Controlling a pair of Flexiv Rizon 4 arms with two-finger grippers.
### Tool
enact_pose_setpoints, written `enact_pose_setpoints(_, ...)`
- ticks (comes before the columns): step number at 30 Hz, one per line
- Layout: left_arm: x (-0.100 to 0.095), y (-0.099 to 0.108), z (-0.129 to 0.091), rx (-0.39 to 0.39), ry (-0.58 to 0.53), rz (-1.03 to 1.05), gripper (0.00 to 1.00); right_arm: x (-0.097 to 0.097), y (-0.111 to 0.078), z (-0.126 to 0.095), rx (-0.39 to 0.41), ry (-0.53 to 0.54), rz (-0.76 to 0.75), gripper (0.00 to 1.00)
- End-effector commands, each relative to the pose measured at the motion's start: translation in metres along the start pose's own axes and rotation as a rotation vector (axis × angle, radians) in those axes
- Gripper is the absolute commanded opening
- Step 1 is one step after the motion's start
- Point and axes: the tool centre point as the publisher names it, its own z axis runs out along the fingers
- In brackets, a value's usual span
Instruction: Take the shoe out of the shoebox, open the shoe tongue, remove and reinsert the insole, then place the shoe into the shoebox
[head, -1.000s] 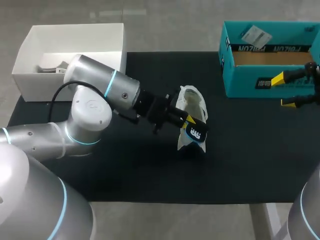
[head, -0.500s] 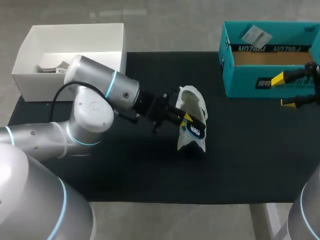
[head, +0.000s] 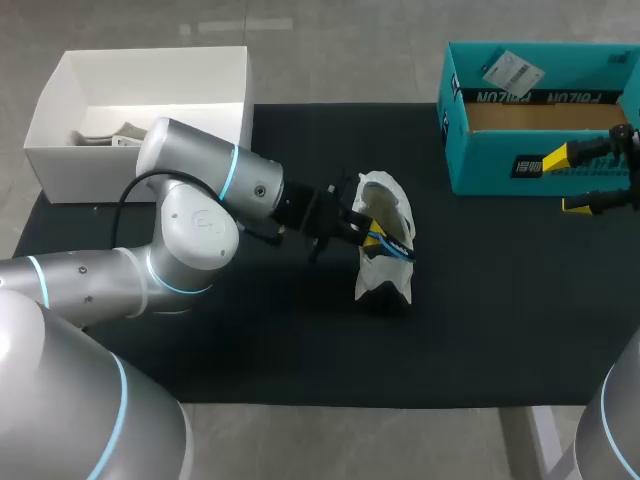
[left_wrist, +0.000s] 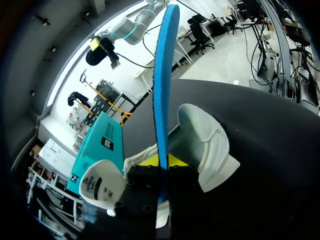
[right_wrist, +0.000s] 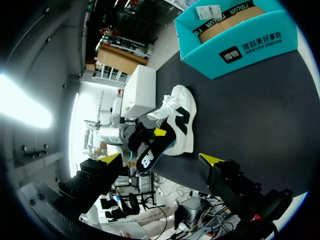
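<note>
L hand (head: 370, 236) pinching insole (left_wrist: 161, 90) at shoe (head: 388, 200).

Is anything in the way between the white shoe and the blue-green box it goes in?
Nothing visible is. Only bare black mat lies between the white fabric shoe and the open teal cardboard shoebox. The right hand hovers beside the box's front, off that path.

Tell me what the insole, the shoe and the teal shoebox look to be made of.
The insole: thin blue foam, probably; matte, slim edge.
The shoe: white upper, likely textile with a woven texture, matte.
The teal shoebox: cardboard, it seems; brown raw inside, printed smooth outer walls.
</note>
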Motion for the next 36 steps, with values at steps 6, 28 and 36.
enact_pose_setpoints(6,0.001,0.009,0.002,-0.031,-0.007,-0.007,0.00,0.001,-0.001,0.000,-0.001,-0.004,0.002,1.00)
enact_pose_setpoints(28,-0.004,-0.046,-0.021,0.048,-0.032,0.083,0.09,0.001,-0.001,0.000,-0.001,-0.004,0.002,1.00)
enact_pose_setpoints(36,0.002,-0.040,-0.018,0.044,0.021,0.078,0.00,0.001,-0.001,0.000,-0.001,-0.004,0.002,1.00)
